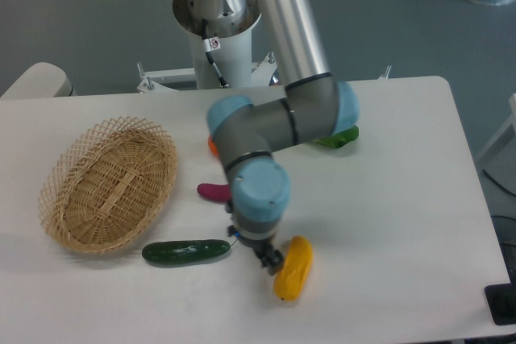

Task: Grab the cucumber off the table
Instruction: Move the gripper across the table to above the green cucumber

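Cucumber (186,252) lies flat on tabletop (403,223), long axis roughly left-right in view, stem end toward end effector (268,258) hovering beside that end. Gripper is wide open.

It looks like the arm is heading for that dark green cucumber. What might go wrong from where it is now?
The gripper hangs between the cucumber and the yellow vegetable, very near the yellow one, so it might knock or grab that instead. The cucumber looks glossy and round, so it could roll or slip out of a pinch. The wicker basket sits close to the cucumber's far end, so a nudge might push the cucumber against it.
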Robot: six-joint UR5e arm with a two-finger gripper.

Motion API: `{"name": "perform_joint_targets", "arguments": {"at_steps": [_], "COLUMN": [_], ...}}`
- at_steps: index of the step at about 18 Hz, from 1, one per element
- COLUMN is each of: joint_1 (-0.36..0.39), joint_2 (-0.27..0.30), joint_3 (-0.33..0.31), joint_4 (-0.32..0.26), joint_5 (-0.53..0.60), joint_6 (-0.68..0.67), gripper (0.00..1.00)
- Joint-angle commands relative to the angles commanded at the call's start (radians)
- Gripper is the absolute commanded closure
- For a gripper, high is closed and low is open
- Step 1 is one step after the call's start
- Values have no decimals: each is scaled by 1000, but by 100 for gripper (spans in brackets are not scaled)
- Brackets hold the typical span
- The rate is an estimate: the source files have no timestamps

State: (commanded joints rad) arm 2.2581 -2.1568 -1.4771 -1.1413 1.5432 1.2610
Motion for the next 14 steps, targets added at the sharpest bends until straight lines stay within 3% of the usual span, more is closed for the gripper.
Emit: {"name": "perform_joint_targets", "arguments": {"at_steps": [11,14], "joint_1": [-52,-66], "joint_2": [0,-12], "joint_3": [-57,-60], "joint_4": [40,107], "joint_5": [0,2], "joint_6": [-32,-72], "gripper": [0,0]}}
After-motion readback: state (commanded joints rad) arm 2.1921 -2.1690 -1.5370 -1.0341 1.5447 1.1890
